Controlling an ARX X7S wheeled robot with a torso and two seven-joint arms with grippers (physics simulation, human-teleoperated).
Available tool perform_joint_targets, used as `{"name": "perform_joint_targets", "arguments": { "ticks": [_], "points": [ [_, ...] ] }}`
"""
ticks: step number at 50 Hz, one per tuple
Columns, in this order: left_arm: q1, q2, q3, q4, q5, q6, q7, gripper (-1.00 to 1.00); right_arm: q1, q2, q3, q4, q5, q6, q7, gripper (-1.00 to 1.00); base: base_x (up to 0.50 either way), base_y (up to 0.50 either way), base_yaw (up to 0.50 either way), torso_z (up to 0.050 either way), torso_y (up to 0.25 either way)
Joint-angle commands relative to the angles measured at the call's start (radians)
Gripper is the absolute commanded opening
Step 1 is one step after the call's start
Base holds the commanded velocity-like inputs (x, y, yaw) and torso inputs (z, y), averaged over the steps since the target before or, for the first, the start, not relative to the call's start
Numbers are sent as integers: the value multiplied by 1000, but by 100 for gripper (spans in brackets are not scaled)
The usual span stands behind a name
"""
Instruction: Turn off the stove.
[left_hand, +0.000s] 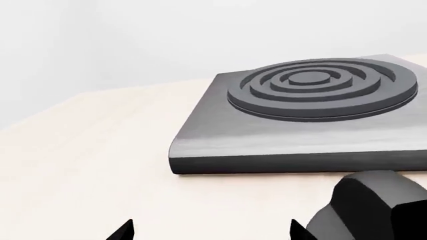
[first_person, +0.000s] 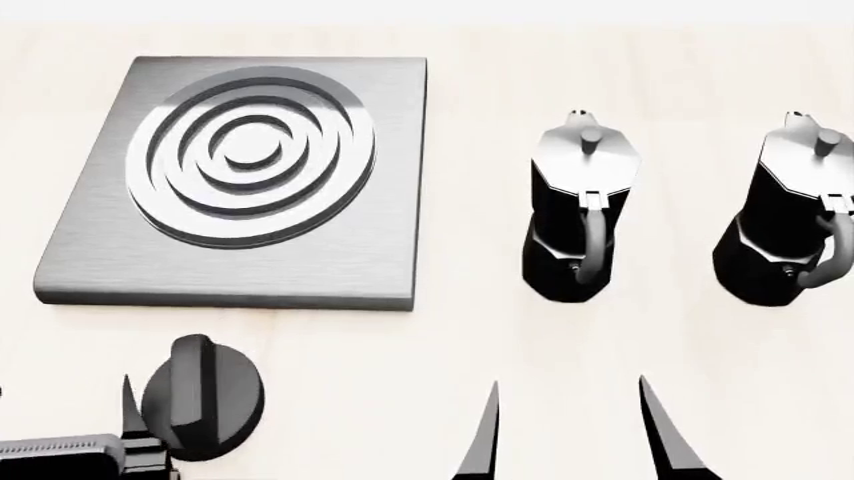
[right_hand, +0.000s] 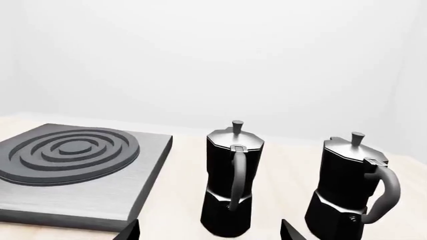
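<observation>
I've got the pale wooden desk (first_person: 467, 330) below me, the flat square brushed-grey metal stove plate (first_person: 240, 260) far left, two black-and-silver moka pots (first_person: 582, 210) (first_person: 795, 215) right. Its round black ridged knob (first_person: 203, 397) sits near-left, my left fingers (first_person: 130, 412) just beside it, spread; right fingers (first_person: 659, 430) spread too.

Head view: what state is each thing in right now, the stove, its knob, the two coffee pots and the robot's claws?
Stove plate: flat on the table, burner bare.
Knob: off the plate, left gripper close beside it.
Near moka pot: upright, lid shut.
Far-right moka pot: upright, lid shut.
Right gripper: open, empty.
</observation>
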Motion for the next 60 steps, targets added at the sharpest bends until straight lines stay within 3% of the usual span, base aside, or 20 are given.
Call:
{"name": "perform_joint_targets", "arguments": {
  "ticks": [1,19,60],
  "points": [
    [-18,-10,-7,-22,-29,-14,-1,100,1,2,-2,1,2,-1,2,100,0,0,0,0,0],
    [134,-114,-49,387,-21,-94,-82,100,7,2,-8,13,7,-2,2,100,0,0,0,0,0],
    [138,-210,-55,642,-176,-170,0,100,113,2,-29,-4,-12,40,-5,100,0,0,0,0,0]
  ]
}}
